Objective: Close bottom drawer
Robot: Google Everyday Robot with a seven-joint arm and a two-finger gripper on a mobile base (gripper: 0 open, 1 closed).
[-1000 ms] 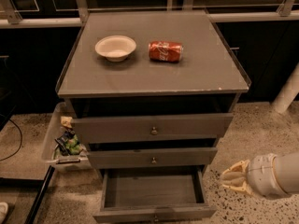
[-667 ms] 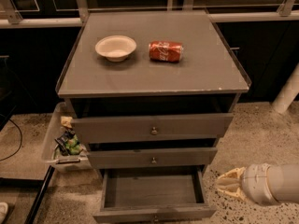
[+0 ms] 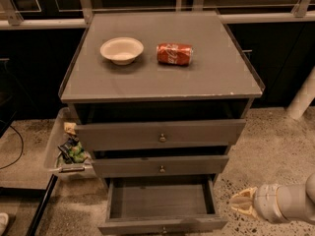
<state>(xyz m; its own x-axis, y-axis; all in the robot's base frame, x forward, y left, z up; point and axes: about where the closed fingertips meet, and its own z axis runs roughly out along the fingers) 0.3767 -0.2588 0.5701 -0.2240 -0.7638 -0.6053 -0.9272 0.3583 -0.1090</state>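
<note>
The bottom drawer (image 3: pixel 162 225) of the grey cabinet is pulled out, its empty inside showing, with a small brass knob on its slim front at the lower edge of the view. The middle drawer (image 3: pixel 161 166) and top drawer (image 3: pixel 161 134) above it sit further in. My gripper (image 3: pixel 242 202) is low at the right, just beside the open drawer's right front corner, apart from it, pointing left.
A white bowl (image 3: pixel 121 49) and a red soda can (image 3: pixel 174 54) lying on its side rest on the cabinet top (image 3: pixel 206 77). A clear bin (image 3: pixel 59 151) with small items stands left of the cabinet. A white post (image 3: pixel 302 100) stands at right on the speckled floor.
My gripper has moved down and a little left, closer to the bottom drawer's right front corner. The drawer has not moved.
</note>
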